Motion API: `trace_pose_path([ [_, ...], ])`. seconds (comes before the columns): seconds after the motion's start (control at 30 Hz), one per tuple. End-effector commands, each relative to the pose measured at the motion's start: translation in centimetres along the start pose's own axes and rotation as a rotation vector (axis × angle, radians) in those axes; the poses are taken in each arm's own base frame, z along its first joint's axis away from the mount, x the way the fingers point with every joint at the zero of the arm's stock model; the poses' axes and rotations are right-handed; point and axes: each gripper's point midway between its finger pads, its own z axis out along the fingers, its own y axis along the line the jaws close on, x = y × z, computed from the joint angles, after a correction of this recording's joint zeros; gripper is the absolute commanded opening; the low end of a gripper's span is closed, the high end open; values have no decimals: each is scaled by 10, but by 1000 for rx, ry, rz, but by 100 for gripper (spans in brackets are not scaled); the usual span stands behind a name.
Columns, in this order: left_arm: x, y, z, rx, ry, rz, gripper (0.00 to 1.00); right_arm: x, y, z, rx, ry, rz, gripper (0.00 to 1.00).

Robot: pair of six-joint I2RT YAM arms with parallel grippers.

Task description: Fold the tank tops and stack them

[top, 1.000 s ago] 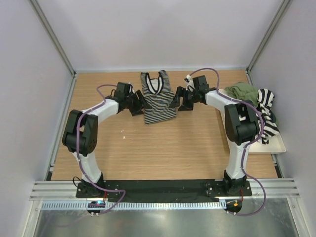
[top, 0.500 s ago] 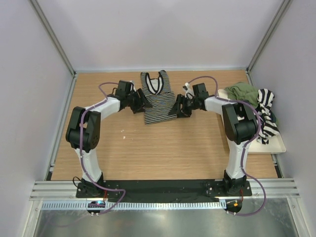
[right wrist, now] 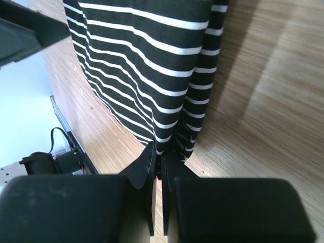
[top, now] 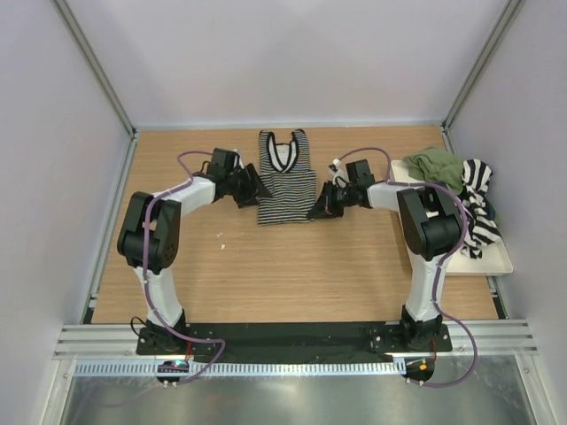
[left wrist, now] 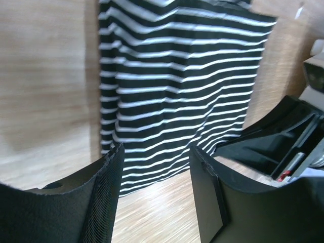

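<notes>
On pinstriped top (right wrist: pixel 142 61), right jaws tight

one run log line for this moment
left end effector: open at near left corner of pinstripe top | right end effector: shut on its near right hem | green top, broad-stripe top: on tray

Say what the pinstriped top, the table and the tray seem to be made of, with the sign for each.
The pinstriped top looks like soft knit cloth, maybe jersey: matte, limp, shallow wrinkles. The table looks like wood or wood-look laminate: straight grain, slight sheen. The tray is probably plastic: smooth, plain cream, thin rim.
</notes>
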Motion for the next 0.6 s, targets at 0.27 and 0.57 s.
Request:
trace_pose_path([
  [0.27, 41, 4, -54, -8, -14, 33, 56, 44, -12, -18, 74, 38, 69, 2],
  [0.57, 101, 4, -60, 11, 57, 64, 54, 81, -15, -33, 110, 65, 71, 2],
])
